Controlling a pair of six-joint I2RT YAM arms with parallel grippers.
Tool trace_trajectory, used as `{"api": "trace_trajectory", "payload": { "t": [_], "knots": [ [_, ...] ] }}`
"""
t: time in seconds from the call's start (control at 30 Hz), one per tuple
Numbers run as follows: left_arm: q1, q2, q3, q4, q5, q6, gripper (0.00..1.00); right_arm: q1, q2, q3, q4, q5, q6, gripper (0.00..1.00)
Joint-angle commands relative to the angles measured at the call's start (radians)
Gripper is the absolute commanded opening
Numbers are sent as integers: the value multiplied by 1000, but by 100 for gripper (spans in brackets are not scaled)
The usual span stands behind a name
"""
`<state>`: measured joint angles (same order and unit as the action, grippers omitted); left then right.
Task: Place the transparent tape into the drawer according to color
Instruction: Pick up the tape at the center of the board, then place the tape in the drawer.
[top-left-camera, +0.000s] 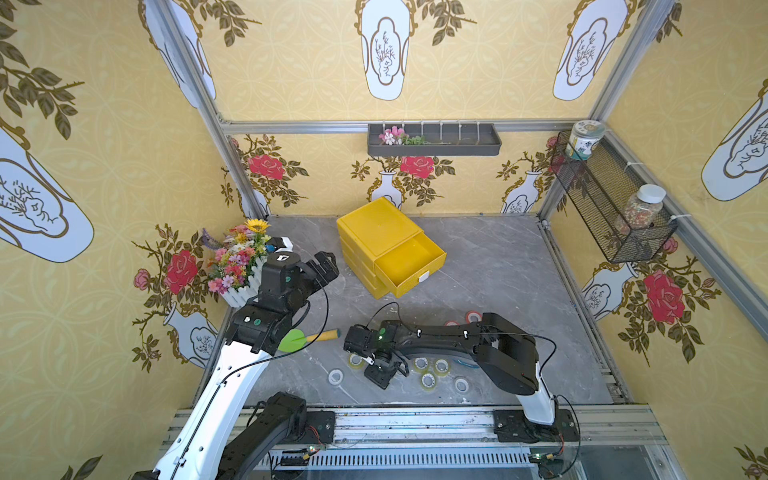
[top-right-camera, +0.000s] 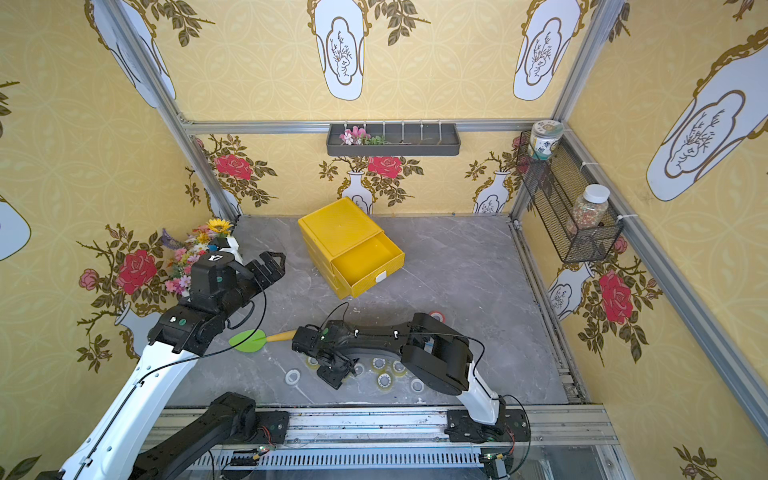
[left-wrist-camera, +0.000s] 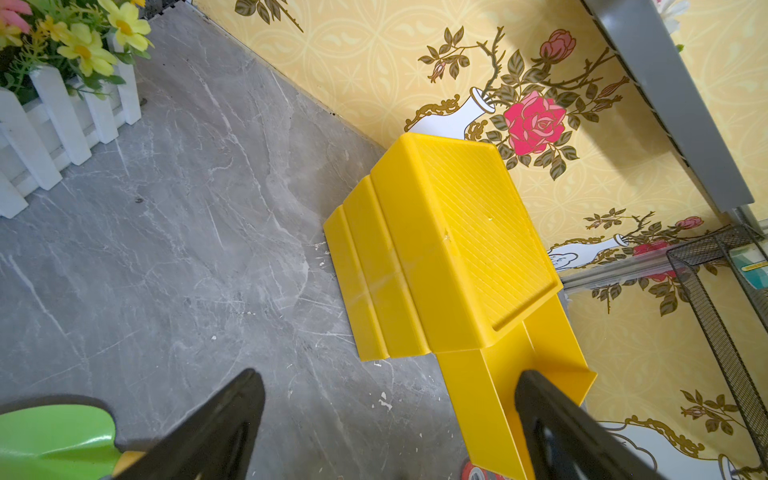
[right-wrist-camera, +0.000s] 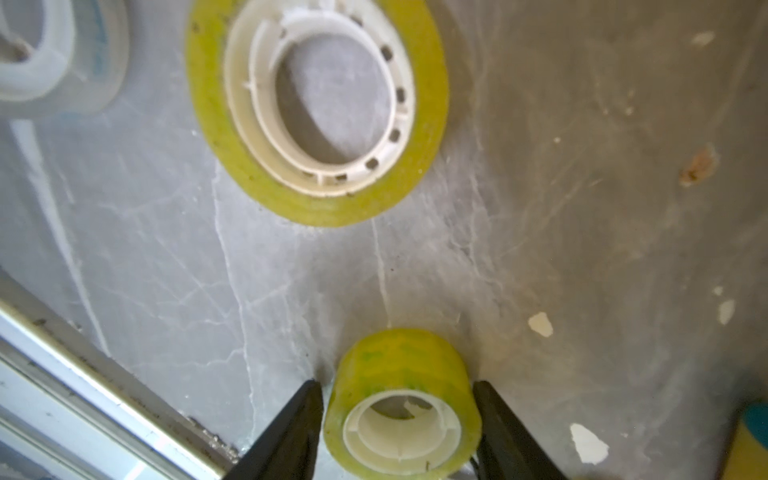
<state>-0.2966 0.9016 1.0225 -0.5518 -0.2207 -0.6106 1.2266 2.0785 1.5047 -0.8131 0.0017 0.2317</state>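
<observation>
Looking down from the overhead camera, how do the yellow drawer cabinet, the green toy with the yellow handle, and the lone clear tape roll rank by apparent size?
1. yellow plastic drawer cabinet
2. green plastic toy with yellow handle, partly hidden
3. lone clear-grey tape roll

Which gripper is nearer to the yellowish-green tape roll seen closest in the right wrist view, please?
Right. The right gripper straddles the tape roll on the table; the left gripper hangs open well away, facing the yellow drawer unit.

Drawer unit (top-left-camera: 378, 232) yellow; tabletop (top-left-camera: 498, 270) grey, marble-veined; tape roll (right-wrist-camera: 401, 399) yellowish-green, pale core; walls (top-left-camera: 311, 83) yellow, rose-patterned.
</observation>
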Motion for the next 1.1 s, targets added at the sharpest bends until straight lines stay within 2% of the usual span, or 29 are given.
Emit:
{"api": "trace_trajectory", "payload": {
  "t": [0.0,0.13,0.23,0.37,0.5,0.6,0.77,0.97,1.07],
  "knots": [
    [1,7,-8,4,-3,6,99,1,-3,-4,-2,-2,-7,54],
    [1,9,-10,7,0,3,100,-12,-32,-26,35,-35,-2,46],
    [2,12,-14,8,4,4,100,-46,-81,-59,85,-100,7,45],
    [1,17,-33,17,6,1,100,-100,-190,-87,140,-194,24,44],
    [1,23,-61,32,16,-3,100,-145,-316,-62,117,-206,19,44],
    [1,29,-86,52,39,-13,100,-221,-424,-27,102,-200,13,44],
    [1,42,-128,86,82,-24,100,-335,-488,111,71,-111,-5,43],
    [-2,56,-162,98,138,-30,100,-503,-396,232,19,14,-1,43],
    [-4,61,-181,101,151,-34,100,-534,-321,288,-18,76,-10,43]
  ]
}}
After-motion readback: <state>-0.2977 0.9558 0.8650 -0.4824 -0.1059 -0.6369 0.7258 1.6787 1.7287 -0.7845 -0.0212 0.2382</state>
